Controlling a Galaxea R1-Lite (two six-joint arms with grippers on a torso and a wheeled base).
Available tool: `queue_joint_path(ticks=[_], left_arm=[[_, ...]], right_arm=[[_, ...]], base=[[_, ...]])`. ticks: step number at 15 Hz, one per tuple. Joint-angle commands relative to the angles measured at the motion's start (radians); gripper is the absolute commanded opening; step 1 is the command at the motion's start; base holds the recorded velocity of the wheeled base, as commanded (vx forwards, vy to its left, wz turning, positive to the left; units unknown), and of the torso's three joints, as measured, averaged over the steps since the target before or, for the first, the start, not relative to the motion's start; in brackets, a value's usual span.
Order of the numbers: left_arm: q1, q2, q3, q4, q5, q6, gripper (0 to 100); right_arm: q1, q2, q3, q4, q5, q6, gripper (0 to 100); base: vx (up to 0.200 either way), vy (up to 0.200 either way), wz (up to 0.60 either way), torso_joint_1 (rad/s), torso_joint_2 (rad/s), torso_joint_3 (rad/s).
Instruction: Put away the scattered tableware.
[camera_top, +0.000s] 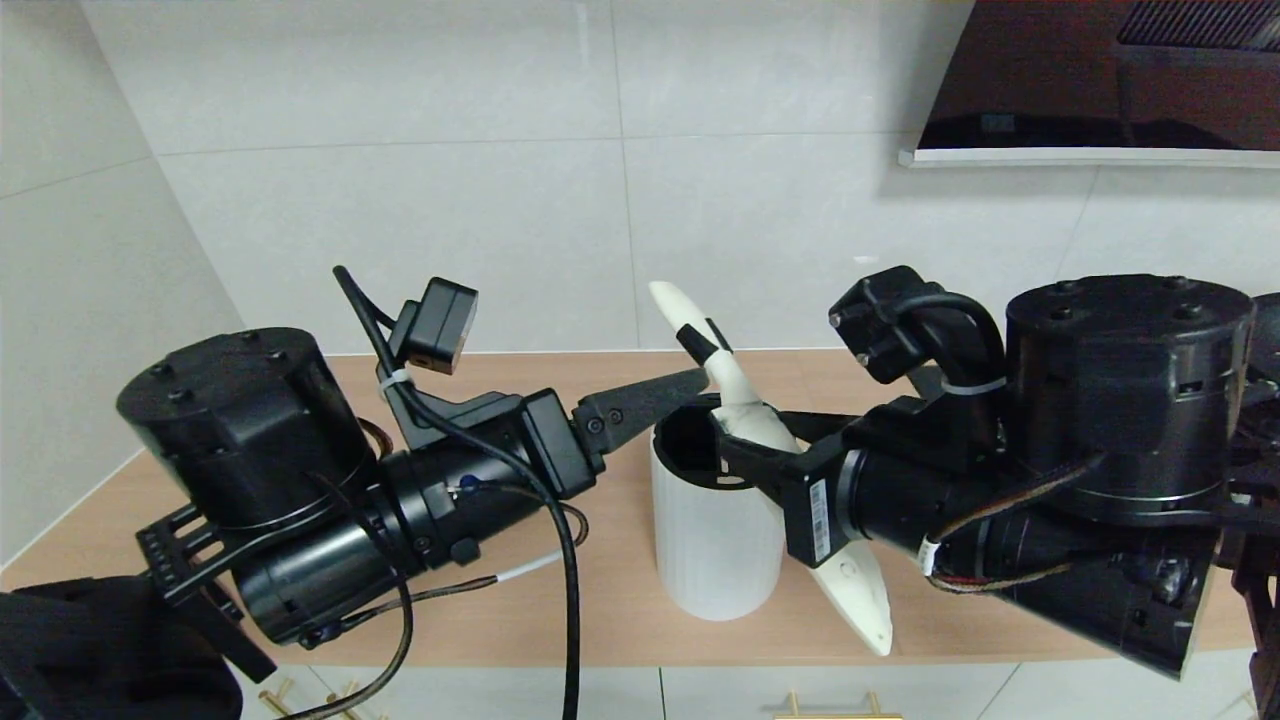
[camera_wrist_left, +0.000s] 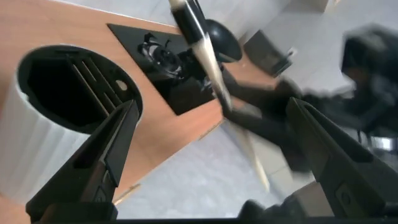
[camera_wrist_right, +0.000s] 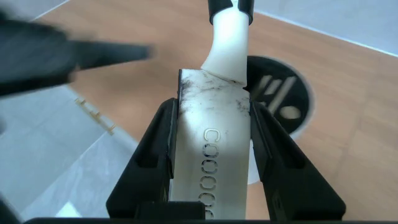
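White tiled wall backs a wooden countertop (camera_top: 620, 625), on which a white ribbed utensil holder (camera_top: 715, 560) stands upright at the centre of the head view. A dark range hood (camera_top: 1100, 80) hangs at 1 o'clock.

**Task object.** The right gripper (camera_wrist_right: 212, 106) enters from 3 o'clock and is clamped across a white knife. The knife is held tilted: its black-banded handle points to 11 o'clock above the holder's rim, and its blade hangs toward 5 o'clock, outside the holder wall and clear of the countertop.

**Second arm.** The left gripper (camera_wrist_left: 211, 106) comes in from 9 o'clock with its jaws spread wide and nothing between them. One finger lies just beside the holder's rim.

**Step in hand.** This appears to be a handover stage: the utensil is grasped and brought to the holder but not yet inside. The next move likely calls for moving the left gripper in around the handle, probably to take the knife over.

**View differences.**
- The left wrist view reveals divider ribs inside the holder and a black hob (camera_wrist_left: 165, 59) beyond it.
- The right wrist view reveals the blade's row of shallow oval marks, grey smudges on the blade, and drain slits in the holder's floor.
- The head view alone gives the knife's full tilt.
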Motion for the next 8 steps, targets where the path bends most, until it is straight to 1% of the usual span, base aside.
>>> queue_joint_path(ticks=[1,2,3,5,8], left_arm=[[0.000,0.022,-0.006,-0.045,-0.001,-0.048,100],[0.000,0.032,-0.006,-0.067,-0.001,-0.059,100],[0.000,0.039,-0.005,-0.076,0.001,-0.059,100],[0.000,0.079,-0.008,-0.090,0.033,-0.057,100],[0.000,0.093,-0.009,-0.120,0.042,-0.056,100]], right_arm=[[0.027,0.018,0.007,-0.002,0.000,0.000,0],[0.036,0.024,0.007,-0.002,0.000,0.001,0],[0.039,0.026,0.009,-0.002,0.000,0.001,0],[0.056,0.026,0.012,-0.002,0.002,0.001,0],[0.071,0.026,0.016,-0.004,0.002,0.001,0]], base=[[0.000,0.000,0.00,0.000,0.00,0.000],[0.000,0.000,0.00,0.000,0.00,0.000],[0.000,0.000,0.00,0.000,0.00,0.000],[0.000,0.000,0.00,0.000,0.00,0.000],[0.000,0.000,0.00,0.000,0.00,0.000]])
